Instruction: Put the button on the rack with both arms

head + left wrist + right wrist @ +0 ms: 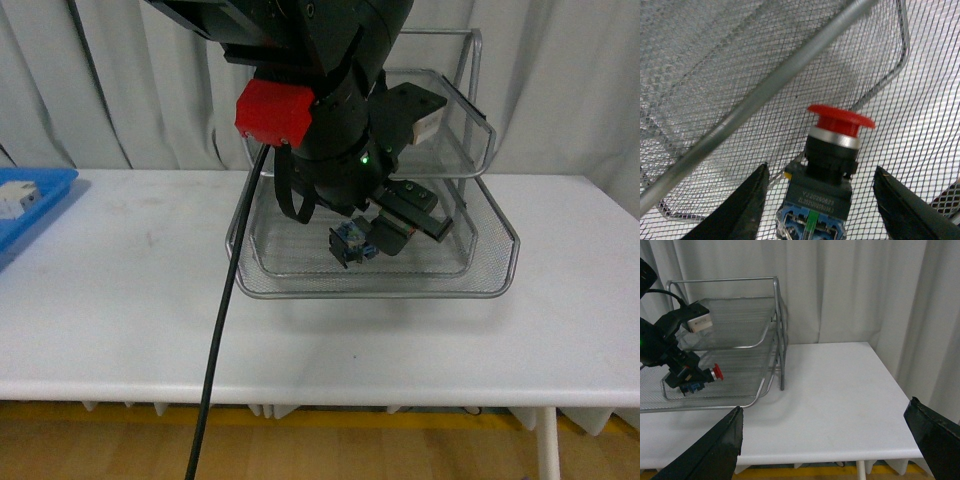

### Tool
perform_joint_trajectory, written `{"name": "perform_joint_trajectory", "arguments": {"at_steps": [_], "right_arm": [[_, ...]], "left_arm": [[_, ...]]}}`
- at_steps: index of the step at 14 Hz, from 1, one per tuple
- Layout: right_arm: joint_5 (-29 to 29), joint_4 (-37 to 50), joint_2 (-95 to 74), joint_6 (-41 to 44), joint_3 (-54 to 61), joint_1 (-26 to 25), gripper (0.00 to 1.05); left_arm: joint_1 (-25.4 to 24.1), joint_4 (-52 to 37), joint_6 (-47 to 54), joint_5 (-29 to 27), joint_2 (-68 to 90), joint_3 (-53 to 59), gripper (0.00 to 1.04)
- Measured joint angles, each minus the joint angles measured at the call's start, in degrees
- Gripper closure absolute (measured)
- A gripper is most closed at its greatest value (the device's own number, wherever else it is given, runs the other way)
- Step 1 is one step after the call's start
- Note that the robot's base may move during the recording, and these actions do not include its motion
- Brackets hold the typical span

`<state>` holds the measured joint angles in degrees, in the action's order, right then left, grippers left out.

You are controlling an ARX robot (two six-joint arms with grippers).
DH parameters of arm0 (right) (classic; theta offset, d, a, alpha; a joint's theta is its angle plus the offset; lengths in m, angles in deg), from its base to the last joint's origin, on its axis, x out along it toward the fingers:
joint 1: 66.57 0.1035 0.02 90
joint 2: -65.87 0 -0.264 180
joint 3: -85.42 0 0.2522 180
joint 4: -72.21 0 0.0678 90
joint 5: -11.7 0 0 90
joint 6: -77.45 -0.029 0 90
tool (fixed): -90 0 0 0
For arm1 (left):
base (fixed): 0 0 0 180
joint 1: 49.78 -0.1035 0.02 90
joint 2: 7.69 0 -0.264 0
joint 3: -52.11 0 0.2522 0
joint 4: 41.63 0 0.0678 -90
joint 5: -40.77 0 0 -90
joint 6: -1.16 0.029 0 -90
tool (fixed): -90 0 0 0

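In the front view, our left arm [330,110] reaches down into the lowest tray of the rack [370,293]. The button [352,243] shows just under the arm's end, inside that tray, near the middle of its mesh floor. From here we cannot tell whether it rests on the mesh or hangs just above it.

In the left wrist view, the left gripper [821,169] stands wide. One finger sits on each side of the button [826,187], and we see a strip of mesh between each finger and the dark body, so neither touches it. The red cap [841,117] points away from the gripper towards the tray's wire rim, and the blue end faces the wrist.

We judge the button to be small, light and rigid, a hard body with a metal collar. Its round cap looks smooth and likely to slip or roll. The flat sides of the blocky body, below the collar, are the better place to take hold, and they lie right between the fingers.

In the right wrist view, the right gripper [824,409] is spread wide with nothing in it, well apart from the rack [776,305], over the bare table [840,390]. The button [702,380] is seen in the lowest tray.
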<state>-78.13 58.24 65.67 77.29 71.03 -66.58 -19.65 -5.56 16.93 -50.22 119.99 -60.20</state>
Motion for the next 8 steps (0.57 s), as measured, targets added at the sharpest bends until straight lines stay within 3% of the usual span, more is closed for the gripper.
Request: {"name": "perform_joint_trajectory", "arguments": {"at_steps": [2, 3, 8], "right_arm": [[0.00, 0.00, 0.00, 0.00, 0.00, 0.00, 0.06], [0.02, 0.00, 0.00, 0.00, 0.00, 0.00, 0.06], [0.00, 0.00, 0.00, 0.00, 0.00, 0.00, 0.06]], "left_arm": [[-0.31, -0.15, -3.41, 1.31, -0.13, -0.76, 0.13], [-0.35, -0.70, -3.89, 1.60, -0.81, -0.04, 0.05], [-0.17, -10.38, -5.07, 3.48, -16.02, 14.23, 0.07]]}}
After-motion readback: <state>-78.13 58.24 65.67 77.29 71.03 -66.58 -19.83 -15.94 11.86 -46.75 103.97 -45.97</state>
